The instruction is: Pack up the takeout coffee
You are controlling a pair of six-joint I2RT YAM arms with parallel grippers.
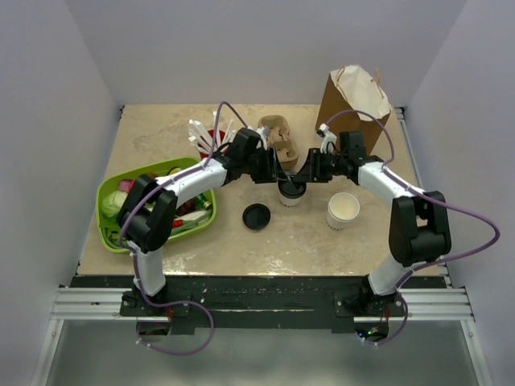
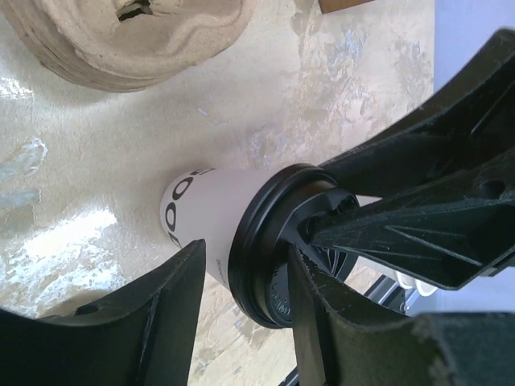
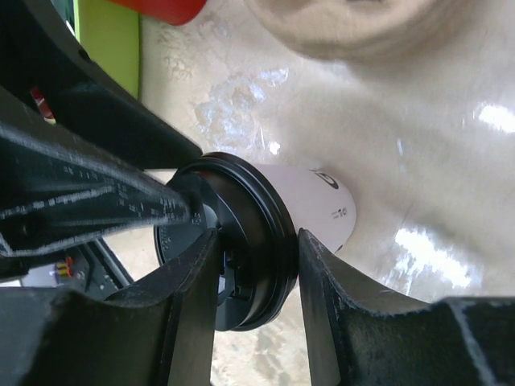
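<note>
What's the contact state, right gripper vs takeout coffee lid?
Touching. Right wrist view: the right gripper pinches the lid of the takeout coffee on both sides, no gap.

Takeout coffee (image 1: 291, 193): small white paper cup, black print on its side, round black sip lid (image 2: 259, 241) seated on top, standing upright near the middle of the table (image 1: 322, 245).

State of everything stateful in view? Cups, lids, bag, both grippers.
takeout coffee: upright, lid on
lidless cup: upright, uncovered
loose lid: lying flat, on no cup
paper bag: standing, top open
left gripper: open, astride the coffee's lid rim, gap one side
right gripper: shut on the coffee's lid rim
</note>
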